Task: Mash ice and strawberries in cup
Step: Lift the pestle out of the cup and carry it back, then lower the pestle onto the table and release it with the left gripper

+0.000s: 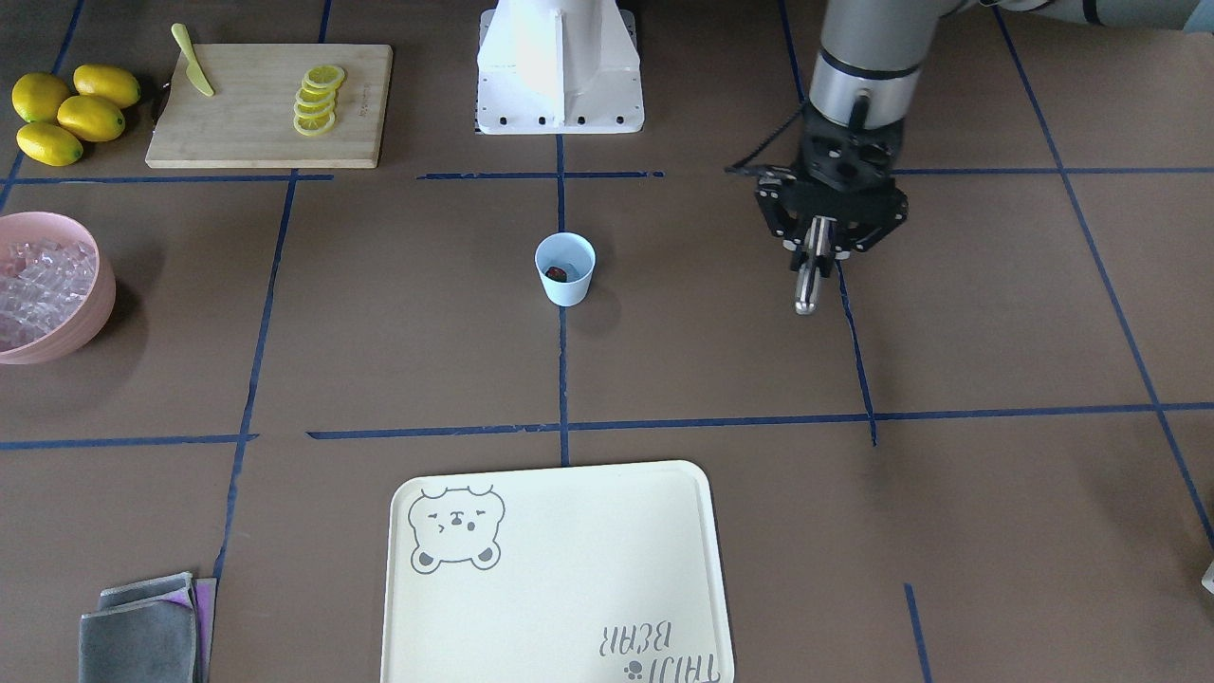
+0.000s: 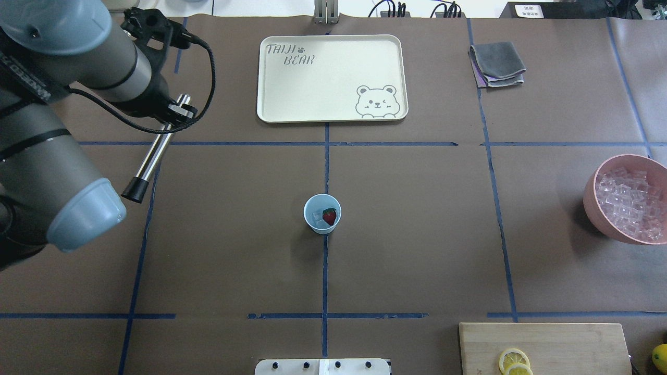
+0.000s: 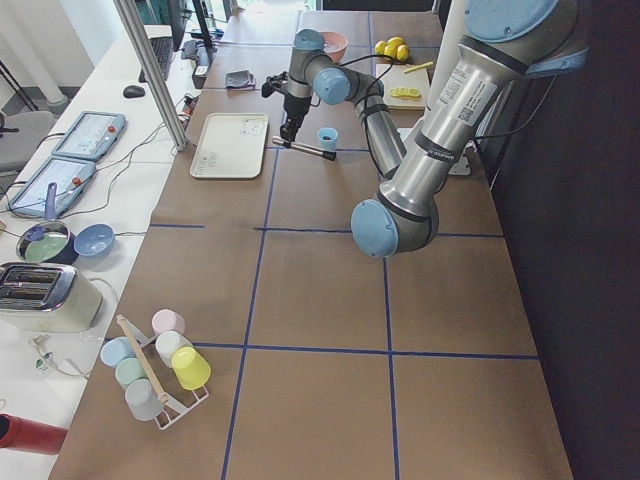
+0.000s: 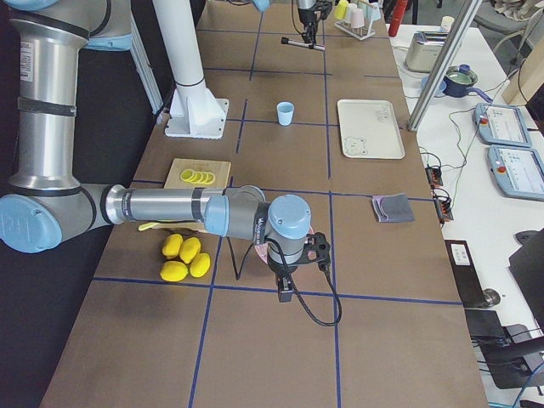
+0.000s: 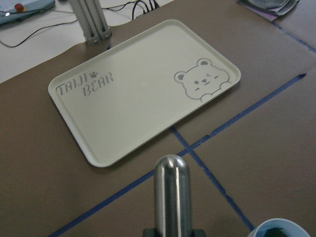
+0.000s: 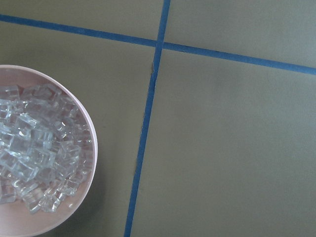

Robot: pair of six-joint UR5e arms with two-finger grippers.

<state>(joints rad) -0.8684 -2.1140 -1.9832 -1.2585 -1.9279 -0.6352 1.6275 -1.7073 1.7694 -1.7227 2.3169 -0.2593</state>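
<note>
Pale blue cup upright on the tabletop. Inside it we see the strawberry beside clear ice. The left end effector, well apart from the cup on the robot's left, pinches a steel rod with a black tip. The right end effector hangs far from the cup; spread or pressed together, we cannot tell.

— Where are your cameras?
— One over my shoulders, one facing me, both steeply down on the tabletop, sharing cup and tray. Two look along it from its ends. My wrist ones sit close: left past the muddler, right straight down.
</note>
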